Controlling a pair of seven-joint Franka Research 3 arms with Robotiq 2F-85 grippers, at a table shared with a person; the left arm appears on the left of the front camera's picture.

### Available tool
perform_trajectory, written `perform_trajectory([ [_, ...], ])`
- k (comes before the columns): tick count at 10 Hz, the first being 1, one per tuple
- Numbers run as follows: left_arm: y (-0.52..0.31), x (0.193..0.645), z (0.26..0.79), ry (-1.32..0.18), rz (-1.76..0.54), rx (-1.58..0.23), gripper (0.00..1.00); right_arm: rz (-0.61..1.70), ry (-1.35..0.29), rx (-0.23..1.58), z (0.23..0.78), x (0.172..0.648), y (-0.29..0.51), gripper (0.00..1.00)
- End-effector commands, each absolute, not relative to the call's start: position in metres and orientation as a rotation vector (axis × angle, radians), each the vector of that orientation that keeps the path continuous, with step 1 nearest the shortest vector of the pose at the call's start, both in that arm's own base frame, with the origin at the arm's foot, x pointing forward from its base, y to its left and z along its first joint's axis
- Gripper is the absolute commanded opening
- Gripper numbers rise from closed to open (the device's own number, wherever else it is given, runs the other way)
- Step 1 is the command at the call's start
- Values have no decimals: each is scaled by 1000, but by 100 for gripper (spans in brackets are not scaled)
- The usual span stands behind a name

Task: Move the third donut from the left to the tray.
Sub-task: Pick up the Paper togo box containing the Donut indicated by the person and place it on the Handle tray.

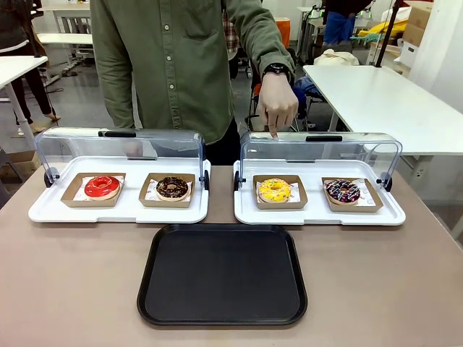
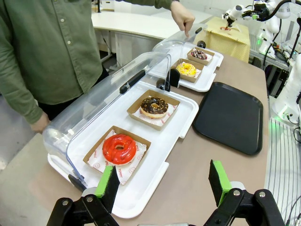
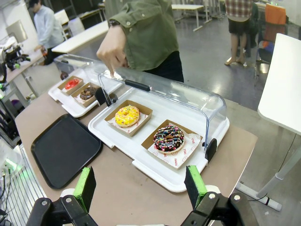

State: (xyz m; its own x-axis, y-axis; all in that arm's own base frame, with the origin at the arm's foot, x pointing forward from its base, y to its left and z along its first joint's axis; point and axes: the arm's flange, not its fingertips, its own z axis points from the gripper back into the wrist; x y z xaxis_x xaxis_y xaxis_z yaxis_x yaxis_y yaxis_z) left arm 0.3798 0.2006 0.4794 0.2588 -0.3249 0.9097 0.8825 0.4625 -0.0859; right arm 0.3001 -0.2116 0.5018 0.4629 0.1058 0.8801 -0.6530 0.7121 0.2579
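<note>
Not started: the third donut [image 1: 275, 190] sits in its holder just behind the tray [image 1: 217, 289], which is bare; left gripper [image 2: 164, 182] and right gripper [image 3: 140, 184] both gape wide, empty.

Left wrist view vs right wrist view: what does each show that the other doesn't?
Left wrist: the left pincer, open, well away from the red donut; the person's lowered hand. Right wrist: the right pincer, open, well away from the sprinkled dark donut; other people farther back. Both: the yellow donut, the black tray, the person's other hand with a finger on the clear lid.
</note>
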Motion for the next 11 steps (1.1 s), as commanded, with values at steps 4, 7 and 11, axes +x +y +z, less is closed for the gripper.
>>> perform_trajectory([
  [4,201,379,479,-985,-922,-696,100,519,-1024,636,503,303,-212,100],
  [7,201,379,479,-985,-922,-696,100,516,-971,635,511,303,-197,100],
  [11,201,379,479,-985,-922,-696,100,643,-909,392,542,319,-95,100],
])
